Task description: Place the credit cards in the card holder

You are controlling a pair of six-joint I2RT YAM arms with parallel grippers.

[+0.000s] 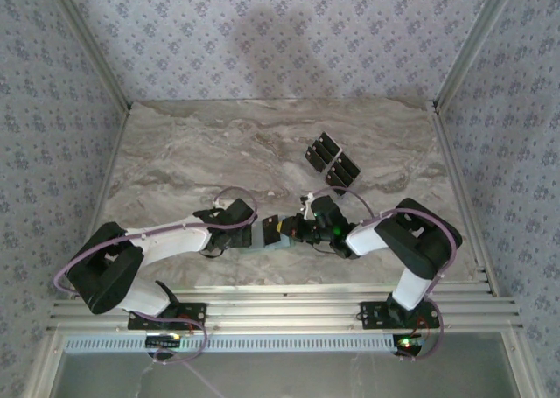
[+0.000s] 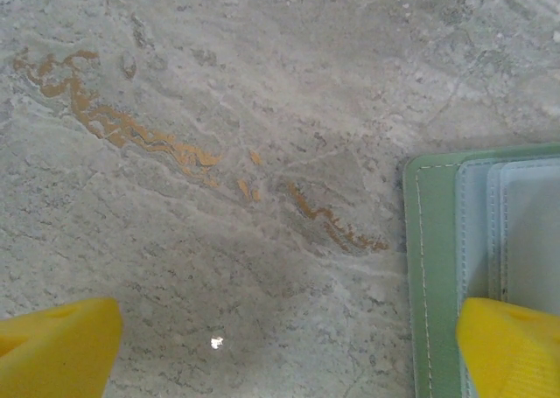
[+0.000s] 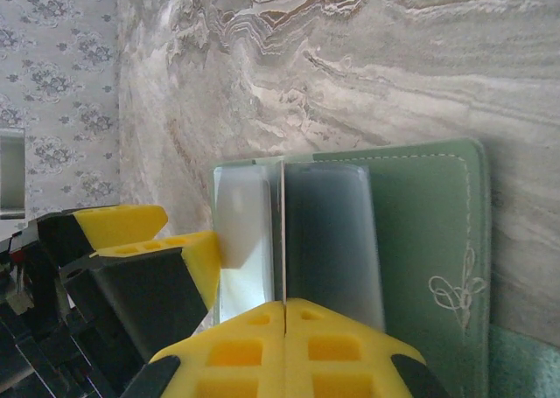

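Right wrist view: the right gripper [image 3: 286,328] has its yellow fingers [image 3: 236,354] pressed together. A thin dark line runs out from between them. I read it as a thin black credit card [image 3: 284,232] seen edge-on and pinched by its near end. Its far end stands over the pale blue-grey pockets of the pale-green soft folding card holder [image 3: 420,232], which lies open and flat on the grey marbled table [image 2: 219,109].

In the left wrist view, the left gripper [image 2: 284,328] is spread wide. One finger [image 2: 512,350] rests on the holder's stitched edge and the other hangs over bare table.

The remaining black credit cards [image 1: 332,160] lie fanned on the table toward the far right, well apart from the holder.

The card looks light, stiff and slick. A grip on its short end with a straight push should suit it, since it could pivot or slip if tilted. The holder looks limp and likely to slide or buckle, so I would pin it at the rim, clear of the pocket mouth.
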